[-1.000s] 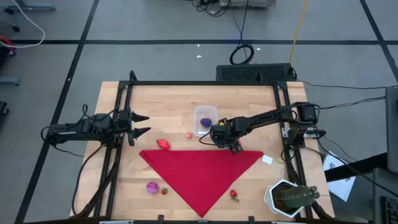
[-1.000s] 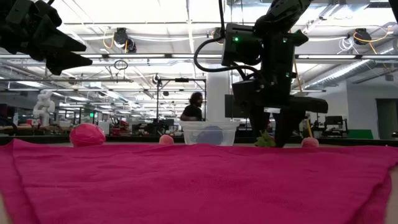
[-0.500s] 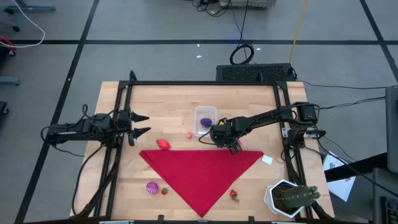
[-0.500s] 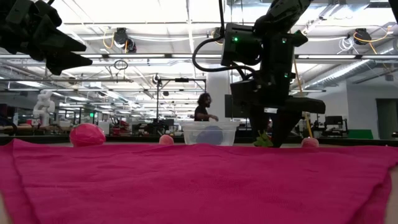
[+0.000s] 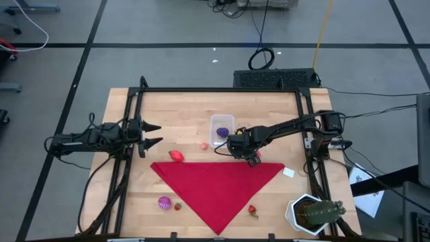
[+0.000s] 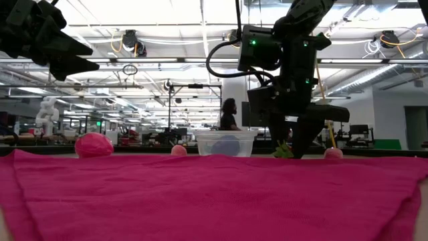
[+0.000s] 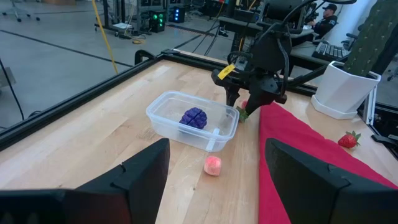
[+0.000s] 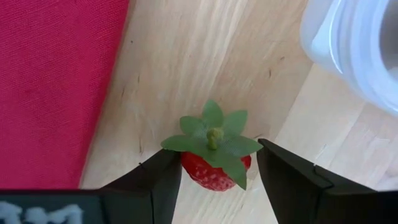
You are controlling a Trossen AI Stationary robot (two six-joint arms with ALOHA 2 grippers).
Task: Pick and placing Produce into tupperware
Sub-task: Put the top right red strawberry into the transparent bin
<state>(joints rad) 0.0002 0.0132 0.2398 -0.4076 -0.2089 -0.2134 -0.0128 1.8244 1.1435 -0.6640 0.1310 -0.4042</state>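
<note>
Cloth (image 5: 218, 188), red, covers the near table. Just past its far edge, the right gripper (image 8: 214, 180) grasps a strawberry (image 8: 214, 155) beside the clear tupperware (image 7: 193, 119) holding purple produce (image 7: 193, 117). Left gripper (image 5: 151, 134) hangs open, far left.

Robotics lab or workshop. Evidence: wooden tabletop (image 5: 181, 121) inside a black metal frame (image 5: 218, 89), grey tiled floor (image 5: 168, 33) with loose cables (image 5: 261, 59), exposed ceiling ducts and strip lights (image 6: 167, 40), workstations and a person (image 6: 229, 115) behind.
</note>
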